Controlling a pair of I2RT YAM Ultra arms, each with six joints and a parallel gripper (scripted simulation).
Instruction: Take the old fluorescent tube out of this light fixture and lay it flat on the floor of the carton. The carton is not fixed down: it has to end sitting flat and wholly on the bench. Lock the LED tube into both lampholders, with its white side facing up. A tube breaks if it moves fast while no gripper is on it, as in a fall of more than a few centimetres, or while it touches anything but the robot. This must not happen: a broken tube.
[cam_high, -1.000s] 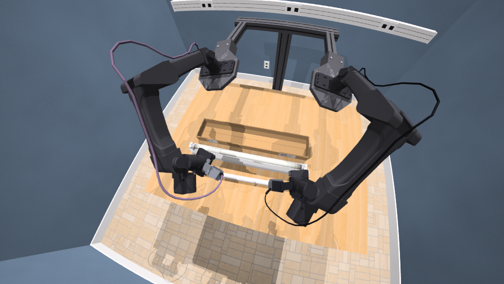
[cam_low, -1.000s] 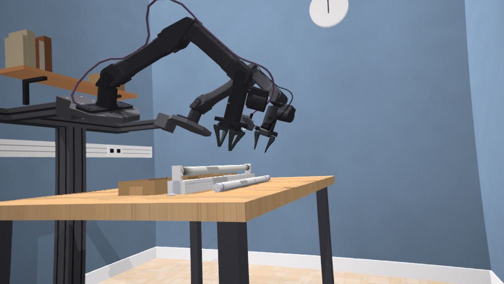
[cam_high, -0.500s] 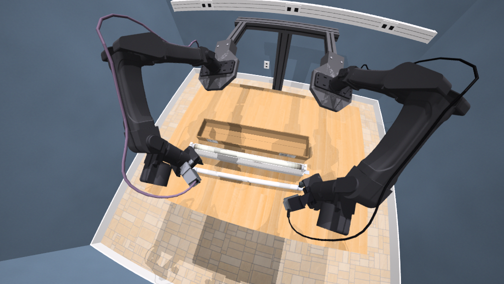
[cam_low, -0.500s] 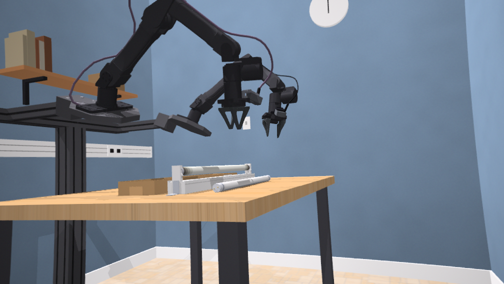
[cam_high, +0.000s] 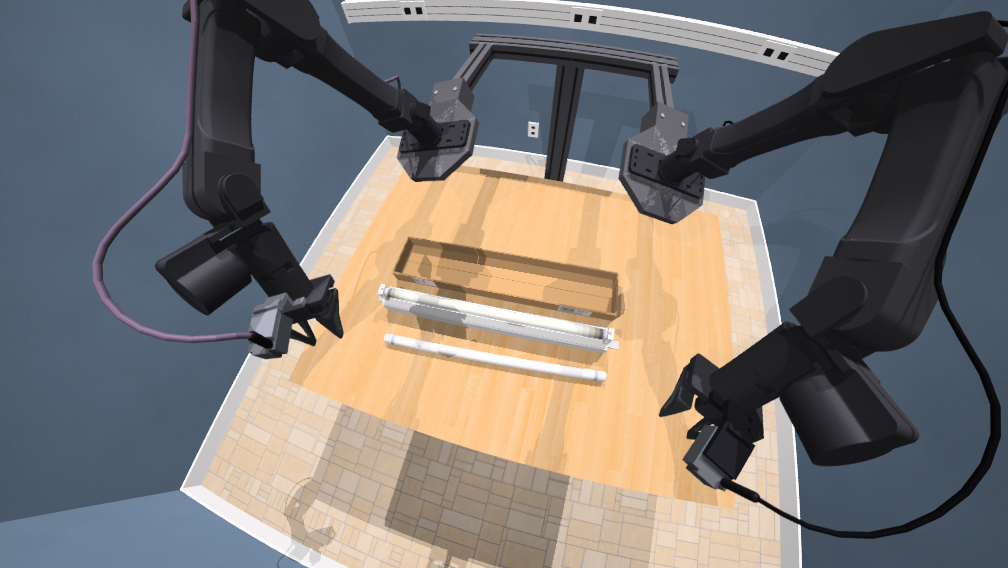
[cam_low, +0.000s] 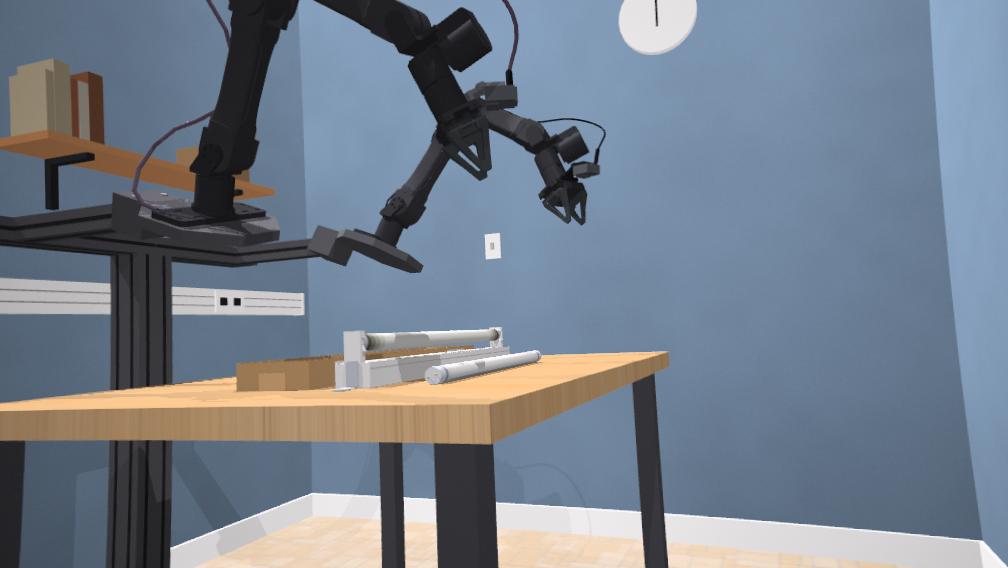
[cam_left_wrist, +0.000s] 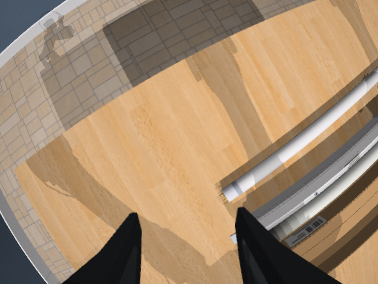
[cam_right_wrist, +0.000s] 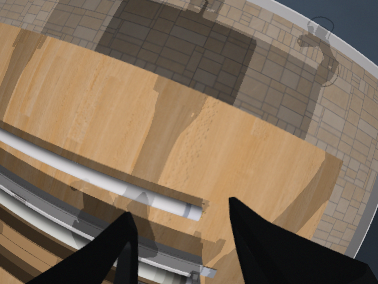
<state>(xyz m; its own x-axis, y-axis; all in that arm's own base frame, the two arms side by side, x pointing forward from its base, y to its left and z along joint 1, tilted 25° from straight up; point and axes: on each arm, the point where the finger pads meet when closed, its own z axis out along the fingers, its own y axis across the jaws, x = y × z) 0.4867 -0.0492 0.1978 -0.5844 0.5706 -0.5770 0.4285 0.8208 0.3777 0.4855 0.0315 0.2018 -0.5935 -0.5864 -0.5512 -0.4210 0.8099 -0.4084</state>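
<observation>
The old fluorescent tube (cam_high: 493, 311) (cam_low: 430, 340) (cam_right_wrist: 55, 237) sits in the light fixture (cam_high: 493, 327) (cam_low: 402, 371) between both lampholders. The LED tube (cam_high: 493, 358) (cam_low: 483, 365) (cam_left_wrist: 300, 145) (cam_right_wrist: 100, 180) lies on the bench beside the fixture, white surface visible. The open, empty carton (cam_high: 507, 261) (cam_low: 257, 376) sits flat behind the fixture. My left gripper (cam_high: 675, 425) (cam_low: 575, 222) (cam_left_wrist: 187, 219) is half open and empty, high at picture right in the top view. My right gripper (cam_high: 327, 340) (cam_low: 483, 175) (cam_right_wrist: 180, 215) is likewise half open and empty, high at picture left.
The bench (cam_high: 437, 402) (cam_low: 564, 395) bears everything. Both arms reach out from a dark frame (cam_high: 564, 127) (cam_low: 141, 338) behind the bench. A shelf (cam_low: 126, 158) with books is on the wall, away from the grippers.
</observation>
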